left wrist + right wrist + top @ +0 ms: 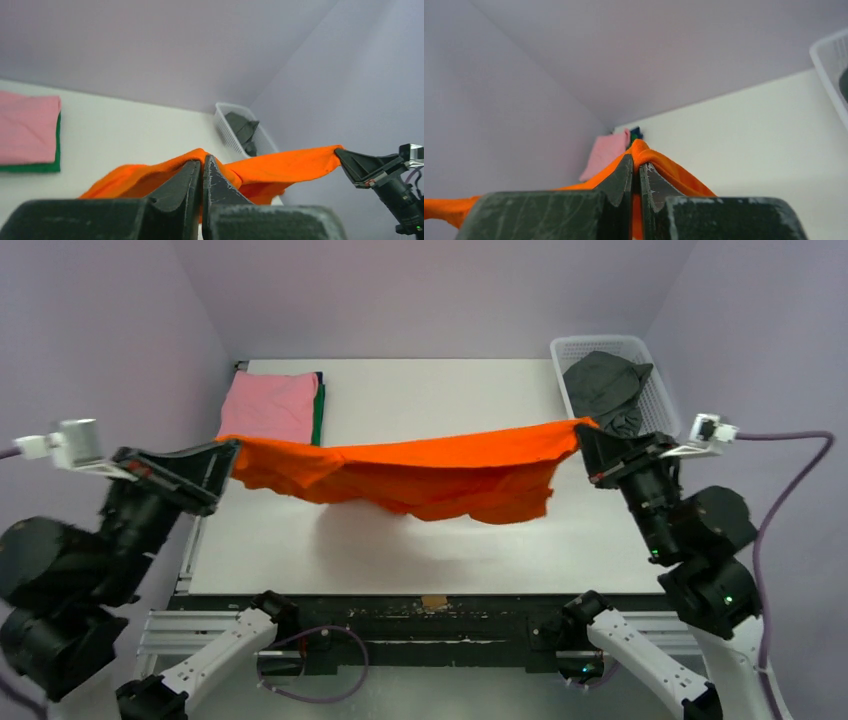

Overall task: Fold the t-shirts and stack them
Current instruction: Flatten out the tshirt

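Observation:
The bright orange t-shirt (pixel 430 472) hangs stretched in the air above the table between my two grippers, its lower part sagging. My left gripper (pixel 232 448) is shut on its left end; the orange cloth (pixel 150 175) bulges over the fingertips in the left wrist view. My right gripper (pixel 583 432) is shut on its right end, with the cloth (pixel 674 172) pinched between the jaws. A folded pink t-shirt (pixel 268 406) lies on a folded green one (pixel 317 412) at the table's back left. The dark grey t-shirt (pixel 605 385) lies crumpled in the basket.
The white mesh basket (pixel 650 375) stands at the table's back right corner. The white table (pixel 440 540) lies below the hanging shirt. Purple walls close in on three sides.

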You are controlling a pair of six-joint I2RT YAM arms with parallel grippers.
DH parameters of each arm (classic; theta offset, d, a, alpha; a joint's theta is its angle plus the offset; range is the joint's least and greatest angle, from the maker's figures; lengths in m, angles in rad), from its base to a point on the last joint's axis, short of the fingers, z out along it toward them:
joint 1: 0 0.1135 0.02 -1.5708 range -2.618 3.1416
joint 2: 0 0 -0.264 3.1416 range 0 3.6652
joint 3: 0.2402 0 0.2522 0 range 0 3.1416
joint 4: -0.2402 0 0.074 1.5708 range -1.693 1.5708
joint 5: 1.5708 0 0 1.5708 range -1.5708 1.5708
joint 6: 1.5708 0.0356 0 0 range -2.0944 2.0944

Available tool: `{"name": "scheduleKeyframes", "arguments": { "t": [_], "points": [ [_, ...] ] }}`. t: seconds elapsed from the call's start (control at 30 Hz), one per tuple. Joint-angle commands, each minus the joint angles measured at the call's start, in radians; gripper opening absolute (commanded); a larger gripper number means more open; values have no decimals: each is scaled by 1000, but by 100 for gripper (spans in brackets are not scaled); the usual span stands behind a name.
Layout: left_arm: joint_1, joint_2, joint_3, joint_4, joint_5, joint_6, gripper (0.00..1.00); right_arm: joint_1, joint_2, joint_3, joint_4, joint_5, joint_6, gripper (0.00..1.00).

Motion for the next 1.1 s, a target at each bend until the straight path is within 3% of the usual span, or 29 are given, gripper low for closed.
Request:
{"name": "scheduleKeyframes", "arguments": {
  "t": [0.0, 0.2, 0.37, 0.6, 0.7, 0.9, 1.07],
  "points": [
    [-6, 95, 388, -106, 76, 163, 0, 1, 34, 227, -39, -64, -98, 0],
    [-5, 251, 799, -206, 186, 245, 0, 1, 75, 444, -94, -164, -143, 0],
    [-6, 255, 840, -170, 213, 262, 0, 1, 37, 469, -87, -171, -153, 0],
    [-5, 172, 711, -123, 305, 259, 0, 1, -19, 406, -97, -227, -141, 0],
    [-4, 136, 614, -102, 282, 264, 0, 1, -49, 349, -82, -209, -130, 0],
    [-5, 129, 358, -14, 45, 276, 0, 0, -49, 209, -45, -43, -122, 0],
    [2, 278, 166, 98, -244, 286, 0, 1, 75, 53, -19, 260, -116, 0]
  ]
}}
